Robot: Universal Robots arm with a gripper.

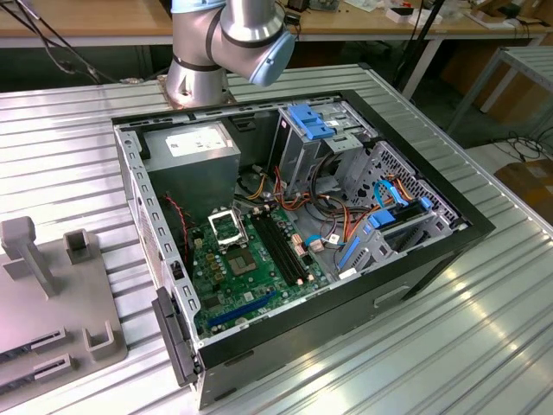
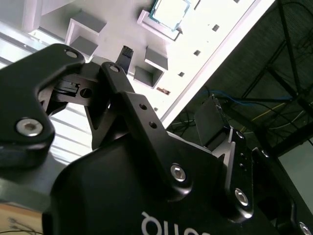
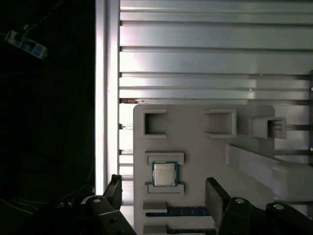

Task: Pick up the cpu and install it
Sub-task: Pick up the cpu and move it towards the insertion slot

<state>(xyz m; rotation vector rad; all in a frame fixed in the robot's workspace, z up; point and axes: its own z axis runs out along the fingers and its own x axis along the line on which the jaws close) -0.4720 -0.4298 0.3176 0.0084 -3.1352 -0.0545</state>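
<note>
My gripper hovers empty, jaws wide apart, over the cpu seated in its recess on the grey fixture plate. Raised blocks stand nearby. The exterior view adds the open computer case and its socket.

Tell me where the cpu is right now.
In the first wrist view the cpu lies in a square pocket of the grey tray on the ribbed metal table, apart from the gripper, whose open jaws frame it.
</note>
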